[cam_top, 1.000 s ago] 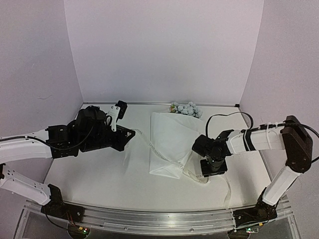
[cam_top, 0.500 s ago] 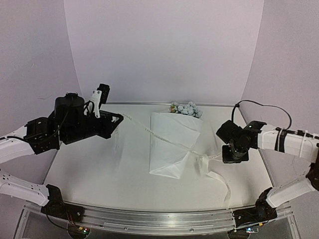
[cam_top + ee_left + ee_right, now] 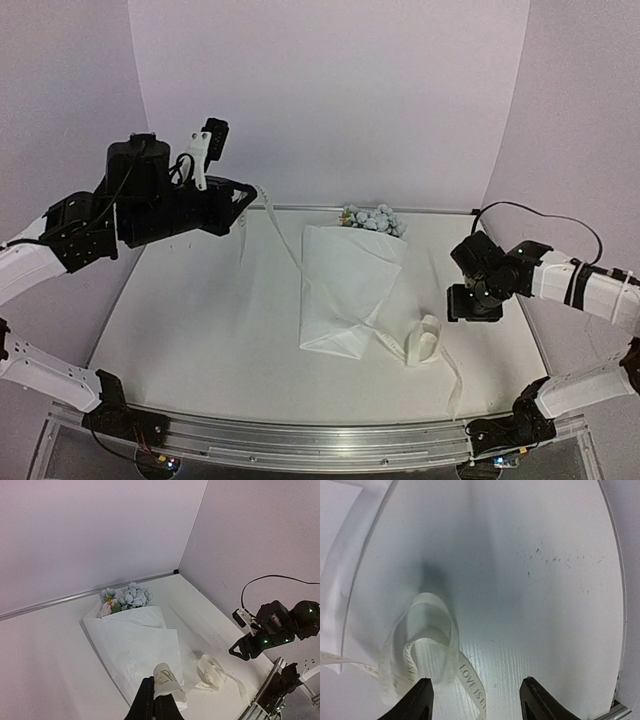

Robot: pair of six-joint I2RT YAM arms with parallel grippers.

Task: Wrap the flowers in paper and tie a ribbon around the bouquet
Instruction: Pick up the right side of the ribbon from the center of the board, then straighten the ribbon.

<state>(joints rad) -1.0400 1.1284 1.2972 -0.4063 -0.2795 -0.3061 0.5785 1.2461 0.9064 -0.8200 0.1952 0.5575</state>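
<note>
The bouquet (image 3: pixel 345 295) lies mid-table, a white paper cone (image 3: pixel 135 640) with pale blue flowers (image 3: pixel 372 218) at its far end. My left gripper (image 3: pixel 248 200) is raised high at the back left, shut on one end of the cream ribbon (image 3: pixel 167 680). From there the ribbon (image 3: pixel 285 240) slopes down across the paper to a loose loop (image 3: pixel 425 340) on the table. My right gripper (image 3: pixel 473 302) hovers just right of that loop, open and empty. In the right wrist view the loop (image 3: pixel 427 645) lies ahead of the left finger (image 3: pixel 422 700).
A ribbon tail (image 3: pixel 458 385) trails toward the near metal rail (image 3: pixel 300 435). Lilac walls close in the back and both sides. The right arm's black cable (image 3: pixel 530 215) arcs above its wrist.
The right gripper has let go of the ribbon, opened and drawn back to the right; the freed ribbon fell into a loop. The left arm rose, lifting its ribbon end.
</note>
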